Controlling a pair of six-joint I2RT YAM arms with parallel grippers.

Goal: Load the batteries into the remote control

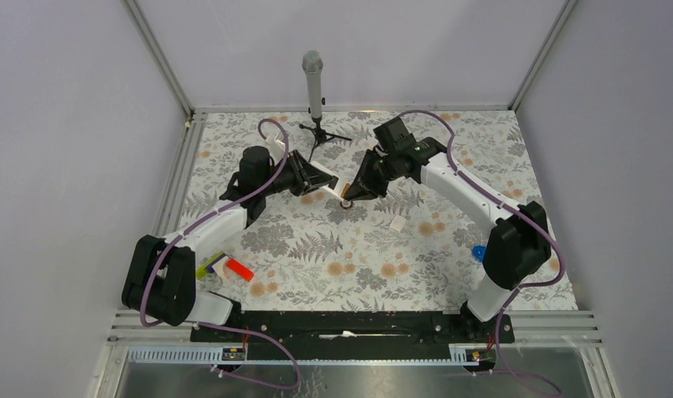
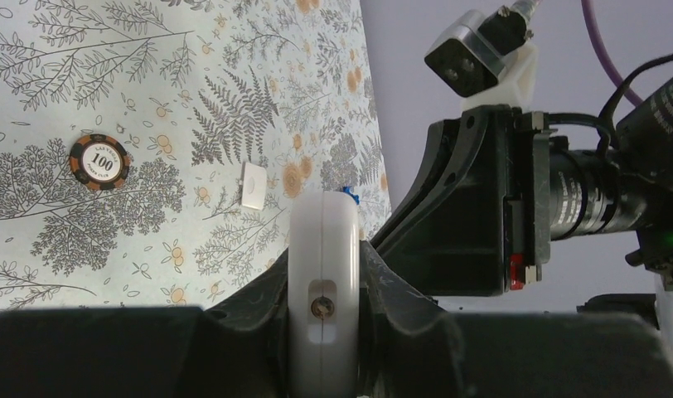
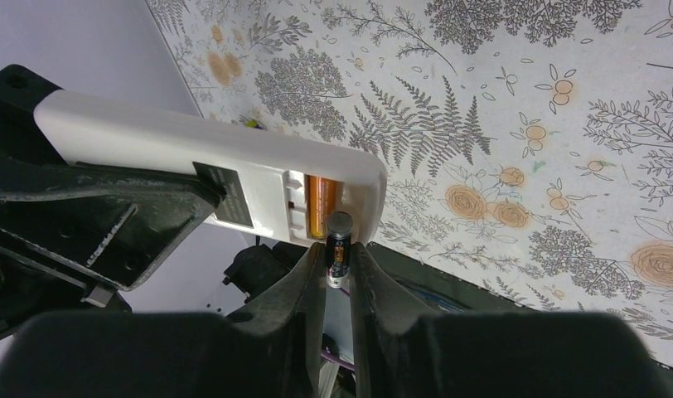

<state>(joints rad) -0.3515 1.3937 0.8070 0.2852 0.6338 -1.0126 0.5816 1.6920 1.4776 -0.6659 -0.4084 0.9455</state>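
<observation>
While the left claw [image 2: 323, 278] clamps the remote control [image 2: 322, 236], the right claw [image 3: 339, 264] pinches a battery [image 3: 339, 240] beside it.

Robot lab test cell; aluminium frame posts [image 1: 161, 58] and plain pale wall panels [image 1: 60, 149] box in a table with a floral cover [image 1: 317, 257]; microphone on tripod [image 1: 314, 79] at 12 o'clock; left arm [image 1: 210, 224] and right arm [image 1: 470, 191] bolted to black mounting rail [image 1: 383, 322] at 6 o'clock.
</observation>
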